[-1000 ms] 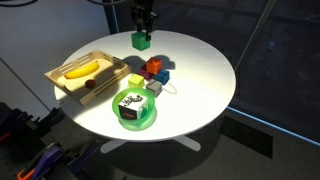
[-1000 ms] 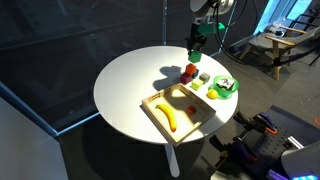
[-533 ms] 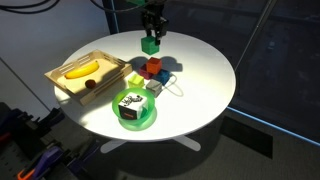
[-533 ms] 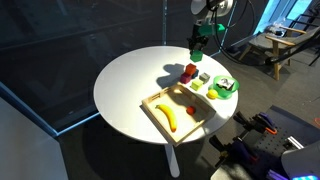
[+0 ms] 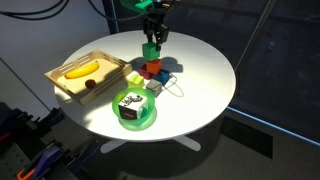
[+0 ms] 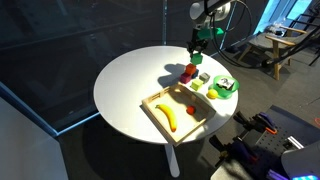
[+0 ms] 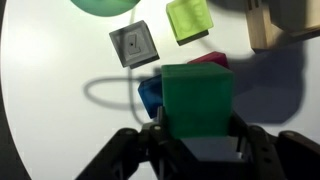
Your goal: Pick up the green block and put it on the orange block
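My gripper (image 5: 152,36) is shut on the green block (image 5: 151,52) and holds it just above the cluster of toy cubes. The orange block (image 5: 154,68) sits directly below it, on top of a blue cube (image 5: 145,73) and a reddish cube. I cannot tell whether green and orange touch. In the wrist view the green block (image 7: 197,95) fills the space between my fingers (image 7: 198,125). The blue cube (image 7: 148,96) and a reddish cube edge (image 7: 208,61) peek out around it. The gripper (image 6: 200,36) (image 6: 198,45) also shows in an exterior view, holding the green block.
A pale yellow-green block (image 5: 135,79), a grey cube (image 5: 155,88) and a round green bowl (image 5: 134,112) lie near the cluster. A wooden tray (image 5: 62,84) holds a banana (image 5: 82,69). The round white table (image 5: 205,75) drops off all around.
My gripper has carried the green block from the far part of the table toward the cube cluster, and now holds it over the orange block.
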`<action>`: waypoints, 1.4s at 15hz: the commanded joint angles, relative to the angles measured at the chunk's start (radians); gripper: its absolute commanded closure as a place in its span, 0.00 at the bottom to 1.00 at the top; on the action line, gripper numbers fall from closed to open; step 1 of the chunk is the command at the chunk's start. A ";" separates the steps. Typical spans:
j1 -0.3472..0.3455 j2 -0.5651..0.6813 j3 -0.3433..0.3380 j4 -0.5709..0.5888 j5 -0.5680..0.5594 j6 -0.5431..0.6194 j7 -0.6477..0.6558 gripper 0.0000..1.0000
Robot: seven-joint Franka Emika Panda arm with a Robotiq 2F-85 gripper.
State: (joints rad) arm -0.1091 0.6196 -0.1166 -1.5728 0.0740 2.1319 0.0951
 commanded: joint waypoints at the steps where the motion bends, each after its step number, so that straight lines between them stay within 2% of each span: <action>1: 0.005 0.038 0.001 0.062 -0.013 -0.023 0.039 0.68; 18: 0.007 0.149 0.003 0.181 -0.009 -0.042 0.062 0.68; 20: 0.005 0.152 0.005 0.183 -0.007 -0.044 0.059 0.18; 21: 0.005 0.150 0.006 0.183 -0.006 -0.045 0.058 0.16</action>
State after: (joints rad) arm -0.0962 0.7535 -0.1144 -1.4351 0.0737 2.1265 0.1346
